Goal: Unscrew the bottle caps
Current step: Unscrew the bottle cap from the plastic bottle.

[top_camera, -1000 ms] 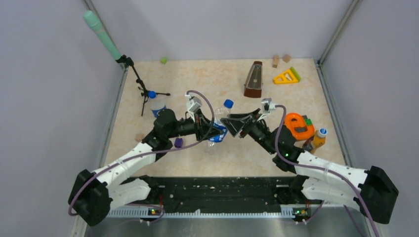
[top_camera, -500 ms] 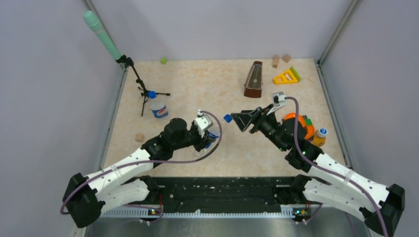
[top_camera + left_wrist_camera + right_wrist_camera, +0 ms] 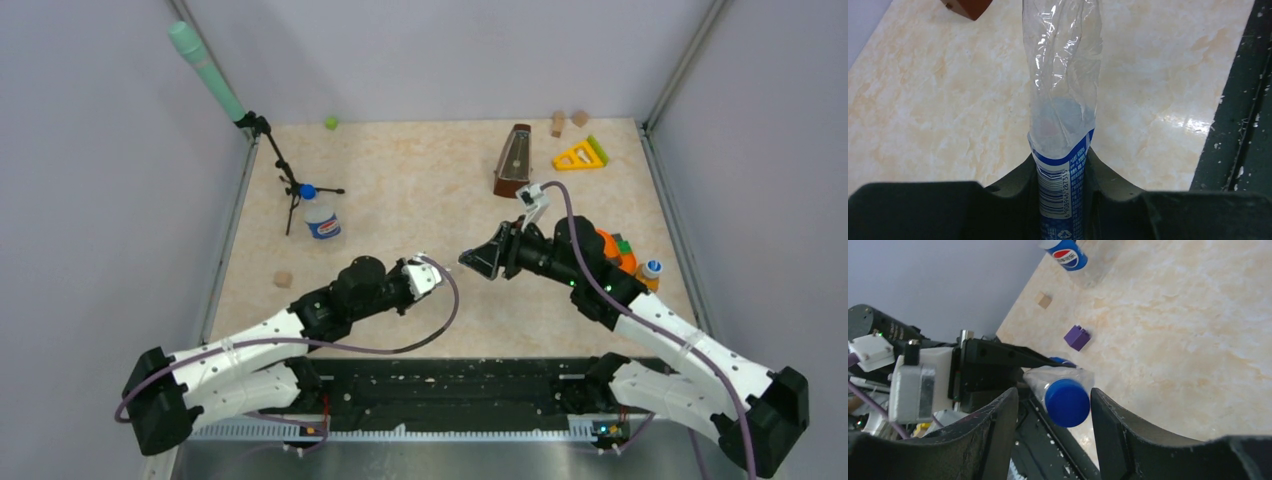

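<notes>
A crushed clear bottle (image 3: 1064,100) with a blue label juts out from my left gripper (image 3: 1062,161), which is shut on its labelled part. Its dark blue bottle cap (image 3: 1067,402) sits between the fingers of my right gripper (image 3: 1053,392), close to the right finger and with a gap on the left. The right gripper is open. In the top view the two grippers meet at mid-table, right gripper (image 3: 478,260) facing the left one, with the bottle hidden between them. A second bottle (image 3: 320,218) with a blue cap (image 3: 307,191) stands at the left. A pale cap (image 3: 651,267) tops an orange bottle at the right.
A purple cube (image 3: 1077,337) and a small wooden block (image 3: 283,279) lie at the left. A microphone stand (image 3: 285,170) rises beside the standing bottle. A metronome (image 3: 514,160), a yellow triangle (image 3: 581,154) and an orange object (image 3: 605,250) lie at the back and right.
My left gripper has drawn the bottle nearer. The right gripper swung off to the right, then came back down-left so its jaws sit around the cap, first widening and then narrowing.
</notes>
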{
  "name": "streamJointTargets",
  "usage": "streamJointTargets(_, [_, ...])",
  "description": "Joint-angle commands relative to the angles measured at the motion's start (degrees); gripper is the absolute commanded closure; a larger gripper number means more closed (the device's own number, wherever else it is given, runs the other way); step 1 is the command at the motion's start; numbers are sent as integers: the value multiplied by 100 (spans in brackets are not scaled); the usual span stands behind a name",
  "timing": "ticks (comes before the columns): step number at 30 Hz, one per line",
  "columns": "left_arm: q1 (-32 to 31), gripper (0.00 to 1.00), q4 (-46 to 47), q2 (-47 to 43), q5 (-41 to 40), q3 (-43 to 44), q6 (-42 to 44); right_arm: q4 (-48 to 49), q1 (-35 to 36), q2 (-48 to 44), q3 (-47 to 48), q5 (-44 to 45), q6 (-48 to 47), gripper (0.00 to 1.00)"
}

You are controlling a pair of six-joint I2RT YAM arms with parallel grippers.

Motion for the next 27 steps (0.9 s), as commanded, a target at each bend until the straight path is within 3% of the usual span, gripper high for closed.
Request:
streamJointTargets(1, [-97, 100, 267, 142, -684, 106, 326, 20, -19, 11, 265, -716, -49, 47])
streamJointTargets(7, [-150, 100, 440, 130, -860, 62, 475, -207, -51, 98, 289, -595, -298, 59])
streamJointTargets(9, [-159, 100, 453, 146, -756, 66, 494, 2, -60, 109, 219, -703, -252, 80])
streamJointTargets(10, [-167, 100, 466, 154, -766, 66, 495, 39, -62, 117, 215, -774, -257, 84])
streamJointTargets(13, [-167, 100, 467, 167, -763, 39, 484, 103, -63, 78, 165, -837, -290, 87])
streamJointTargets(17, [-168, 97, 527, 115, -817, 15, 299, 408, -63, -28, 14, -1050, -342, 99])
streamJointTargets(20, [-172, 57, 662, 87, -810, 65, -61, 518, -64, 6, -49, -1241, -387, 100])
streamJointTargets(22, [-168, 43, 809, 70, -637, 36, -159, 578, -63, 40, -72, -1278, -397, 100])
streamJointTargets(23, [-168, 30, 899, 57, -523, 12, -198, 634, -63, 58, -90, -1319, -399, 100])
streamJointTargets(27, [-168, 18, 1106, 33, -206, -54, -487, 811, -61, 107, -155, -1352, -366, 100])
